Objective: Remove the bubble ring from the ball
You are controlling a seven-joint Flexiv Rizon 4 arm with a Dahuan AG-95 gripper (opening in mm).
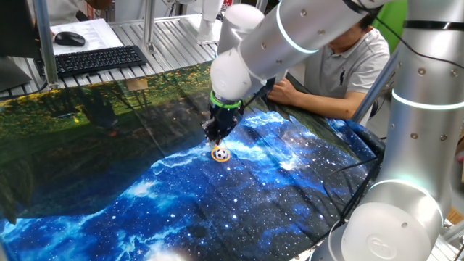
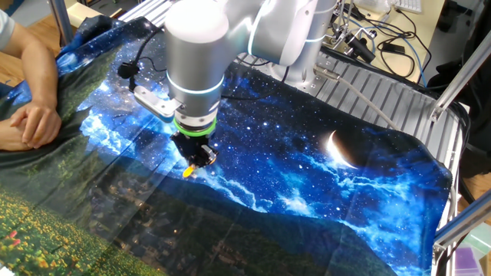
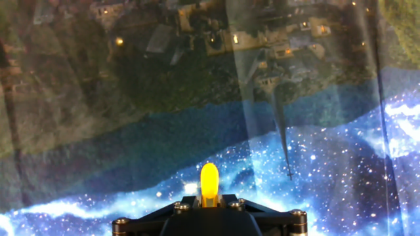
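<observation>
The orange-yellow bubble ring [image 1: 221, 154] lies on the blue galaxy cloth around the small black-and-white ball [image 1: 220, 154]. My gripper [image 1: 215, 135] is right above it and shut on the ring's handle. In the other fixed view the yellow handle tip [image 2: 188, 172] sticks out below my gripper [image 2: 198, 157]; the ball is hidden there. In the hand view the handle [image 3: 209, 181] pokes out between the shut black fingers [image 3: 226, 203]; hoop and ball are hidden.
A printed cloth [image 1: 239, 196] covers the table, blue galaxy near, dark landscape far. A person sits at the table's edge with hands [image 2: 31, 123] resting on it. A keyboard [image 1: 98, 59] and mouse [image 1: 69, 38] lie behind.
</observation>
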